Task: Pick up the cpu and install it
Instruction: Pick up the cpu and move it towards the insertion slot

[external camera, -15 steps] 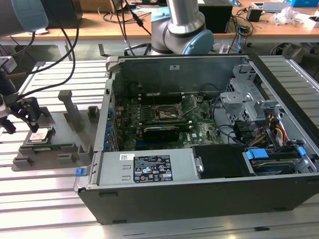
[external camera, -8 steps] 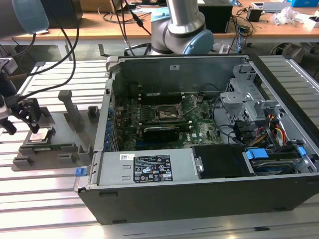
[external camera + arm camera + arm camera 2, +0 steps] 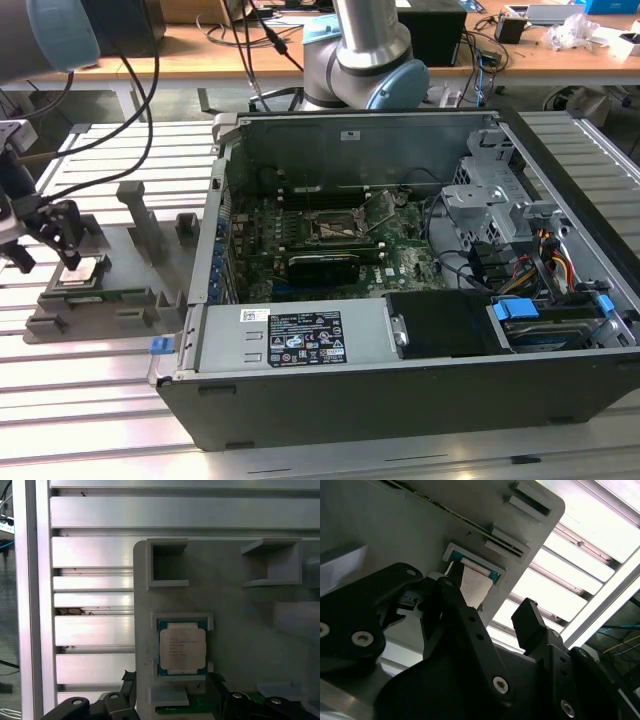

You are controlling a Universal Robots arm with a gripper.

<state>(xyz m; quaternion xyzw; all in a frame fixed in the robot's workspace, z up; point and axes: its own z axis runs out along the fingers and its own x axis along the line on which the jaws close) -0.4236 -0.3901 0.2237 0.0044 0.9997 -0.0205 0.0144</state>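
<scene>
- Exterior view: we see the pincer at this view's left, low over the grey holder that lies on the slatted worktop; its fingers are spread apart and grip nothing; the cpu rests flat in the holder, just beside one fingertip, and we cannot tell whether the two touch; to this view's right stands the open computer case, and the socket on its board is well apart from the cpu.
- First wrist view: we look down on the cpu, silver top up, seated in a square recess of the holder; the black fingertips of the pincer stand wide, one to each side, near the chip.
- Second wrist view: the fingers of the pincer gape and hold nothing; the cpu lies in its recess in the holder, seen between them.
</scene>
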